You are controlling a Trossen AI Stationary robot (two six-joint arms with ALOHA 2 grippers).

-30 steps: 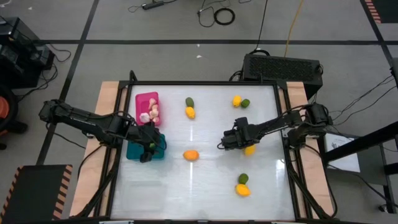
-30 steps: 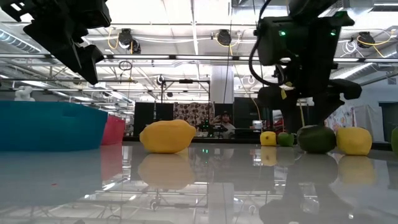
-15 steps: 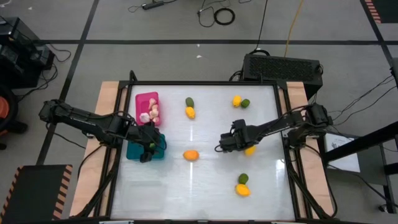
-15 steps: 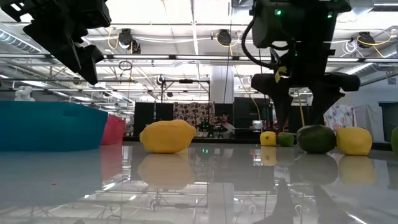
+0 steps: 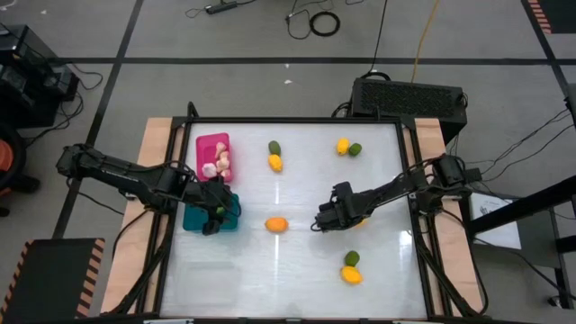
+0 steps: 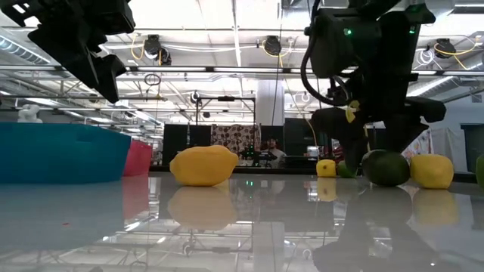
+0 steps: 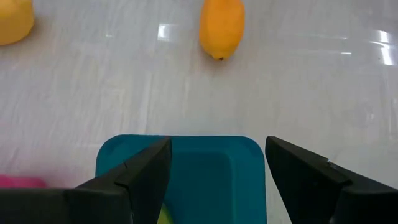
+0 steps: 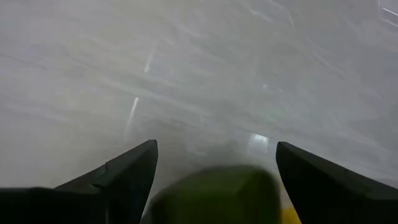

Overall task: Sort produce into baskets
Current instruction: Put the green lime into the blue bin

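My left gripper [image 5: 214, 220] hangs open over the teal bin [image 5: 196, 219]; in the left wrist view [image 7: 217, 142] its fingers stand above the bin's far wall [image 7: 186, 146]. My right gripper [image 5: 321, 222] is open, low over the table's middle right. A blurred dark green oval [image 8: 217, 193] lies between its fingers [image 8: 214, 146], with a bit of yellow [image 8: 292, 215] beside it. An orange-yellow fruit [image 5: 276, 224] lies on the table between the arms. The pink bin [image 5: 213, 157] holds pale bulbs [image 5: 219, 165]. My right gripper has the dark green oval between its open fingers, close to the camera. I cannot tell whether the fingers touch it.
A green and a yellow fruit [image 5: 274, 155] lie at the far middle. Another pair [image 5: 348, 147] lies at the far right, and a third pair [image 5: 351, 266] lies near the front right. Bare tabletop [image 5: 270, 270] runs along the near edge.
My right gripper has gone toward the table's near edge and a little to the left. The yellow fruit that showed beside its arm is now mostly hidden under the arm. My left gripper has kept still over the teal bin.
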